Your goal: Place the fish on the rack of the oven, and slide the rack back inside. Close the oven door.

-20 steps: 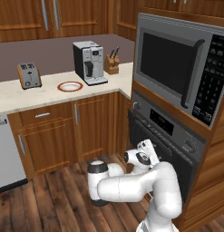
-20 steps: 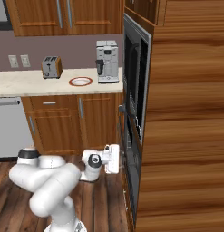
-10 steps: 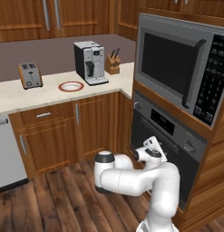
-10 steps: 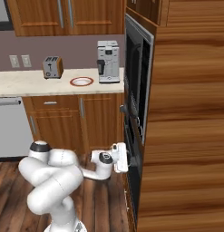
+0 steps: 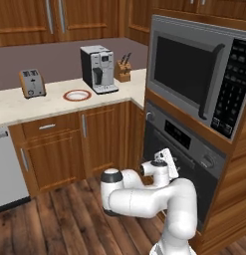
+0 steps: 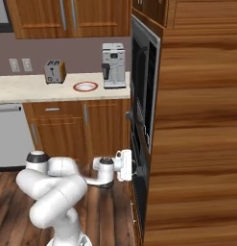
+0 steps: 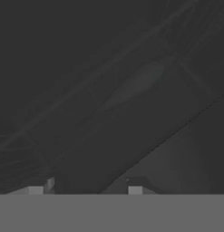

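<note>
The oven (image 5: 180, 133) sits under the microwave, and its oven door (image 5: 152, 149) is closed. My gripper (image 5: 170, 160) is pressed up to the door front at handle height, also seen from the side as the gripper (image 6: 132, 166). In the hand view the gripper (image 7: 88, 186) faces the dark glass, with its fingertips (image 7: 135, 186) apart on either side of a dark diagonal band. Faint thin bars of the rack (image 7: 97, 74) show behind the glass. A pale slender shape (image 7: 140, 81) lies along them; I cannot tell whether it is the fish.
A microwave (image 5: 194, 74) fills the wall above the oven. On the counter (image 5: 25, 107) stand a toaster (image 5: 32, 82), a red-rimmed plate (image 5: 77, 94), a coffee machine (image 5: 98, 68) and a knife block (image 5: 124, 73). Wood cabinets and a dishwasher (image 5: 6, 169) line the left.
The hand was already at the oven door front and has shifted only slightly. The whole picture has shifted slightly, so the base has moved.
</note>
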Controlling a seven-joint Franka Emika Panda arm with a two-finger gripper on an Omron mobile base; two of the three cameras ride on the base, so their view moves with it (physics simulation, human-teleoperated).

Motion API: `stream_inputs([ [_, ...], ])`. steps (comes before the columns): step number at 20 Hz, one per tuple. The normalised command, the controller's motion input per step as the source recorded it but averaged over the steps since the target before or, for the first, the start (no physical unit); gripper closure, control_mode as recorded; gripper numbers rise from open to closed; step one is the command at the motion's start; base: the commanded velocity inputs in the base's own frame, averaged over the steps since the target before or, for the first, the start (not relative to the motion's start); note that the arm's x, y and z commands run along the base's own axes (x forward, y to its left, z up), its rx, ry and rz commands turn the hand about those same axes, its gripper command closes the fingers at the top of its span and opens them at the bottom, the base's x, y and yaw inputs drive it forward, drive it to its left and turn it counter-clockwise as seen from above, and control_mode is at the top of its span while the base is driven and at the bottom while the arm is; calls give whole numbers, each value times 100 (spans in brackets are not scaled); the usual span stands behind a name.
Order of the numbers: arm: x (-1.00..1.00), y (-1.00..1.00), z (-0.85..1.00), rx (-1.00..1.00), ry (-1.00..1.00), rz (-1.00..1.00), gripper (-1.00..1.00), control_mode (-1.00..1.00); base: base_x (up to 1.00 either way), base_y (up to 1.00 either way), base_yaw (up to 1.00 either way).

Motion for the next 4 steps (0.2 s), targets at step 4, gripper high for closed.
stream_inputs([
  [4,0,-12,0,0,0,0,-100,-100,0,0,0],
])
